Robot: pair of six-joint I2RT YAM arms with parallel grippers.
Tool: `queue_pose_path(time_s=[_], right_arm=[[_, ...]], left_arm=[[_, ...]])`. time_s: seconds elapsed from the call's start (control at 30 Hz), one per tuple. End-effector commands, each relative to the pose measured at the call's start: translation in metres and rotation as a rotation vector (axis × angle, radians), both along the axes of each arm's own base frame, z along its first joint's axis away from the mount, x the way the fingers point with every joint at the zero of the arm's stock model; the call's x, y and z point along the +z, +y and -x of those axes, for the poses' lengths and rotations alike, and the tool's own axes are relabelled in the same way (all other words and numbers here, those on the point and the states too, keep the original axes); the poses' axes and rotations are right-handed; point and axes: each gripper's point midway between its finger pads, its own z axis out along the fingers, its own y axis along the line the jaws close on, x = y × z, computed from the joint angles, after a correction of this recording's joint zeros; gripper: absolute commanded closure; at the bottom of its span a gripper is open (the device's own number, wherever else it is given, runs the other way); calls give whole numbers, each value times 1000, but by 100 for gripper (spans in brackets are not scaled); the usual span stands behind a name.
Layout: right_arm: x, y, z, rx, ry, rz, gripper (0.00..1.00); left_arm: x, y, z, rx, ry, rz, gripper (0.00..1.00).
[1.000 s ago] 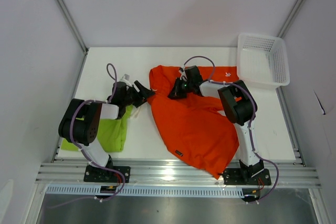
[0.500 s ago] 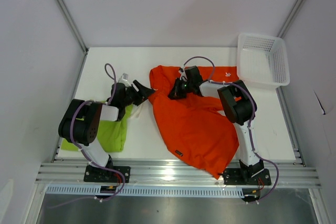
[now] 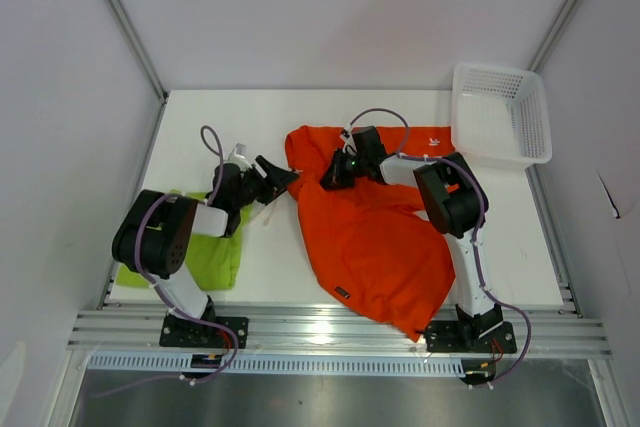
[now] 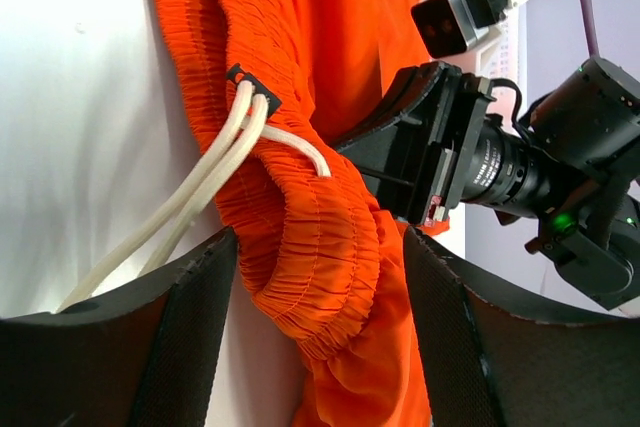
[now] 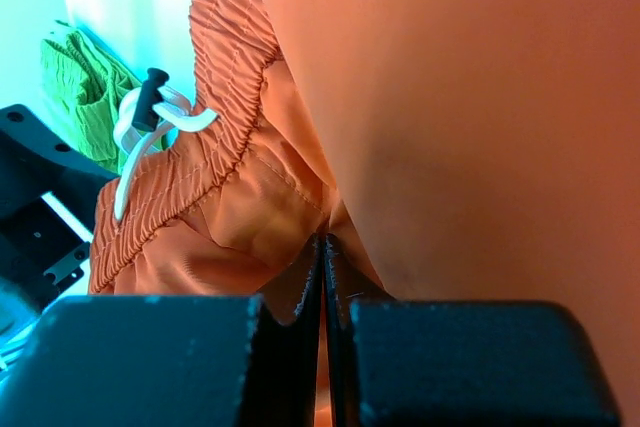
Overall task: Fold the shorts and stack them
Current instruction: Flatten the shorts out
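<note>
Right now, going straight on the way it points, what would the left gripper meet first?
The waistband of the bright orange-red fabric shorts, between the open fingers of the left gripper, white drawstrings beside.

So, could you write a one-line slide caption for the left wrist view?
Open left gripper straddles the waistband of the orange shorts by the drawstrings; shut right gripper pinches the fabric behind.

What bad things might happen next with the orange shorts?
1. The open left tool straddles the gathered waistband of the bright orange-red fabric shorts, right beside the white drawstrings; closing might snag the cords instead.
2. The shut right tool pinches only a thin fold of fabric, which may slip out when lifted.
3. One corner of those shorts hangs over the white table's near edge and could drag.
</note>
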Motion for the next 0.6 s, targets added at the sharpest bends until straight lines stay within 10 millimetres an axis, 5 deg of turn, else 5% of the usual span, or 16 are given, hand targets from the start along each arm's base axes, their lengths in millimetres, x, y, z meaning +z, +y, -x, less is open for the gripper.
queue_pose_path(time_s=[0.0,0.23,0.57], right_arm=[[-17,1,1,-1,28,17,96],[-17,1,1,-2,30,13,96],[-19,1,1,-3,34,14,97]], left_arm=[[12,-10,-4,-6,-73,23,27],[-26,-12,1,21,15,-19,27],[-36,-7,7,56,36,-27,26]])
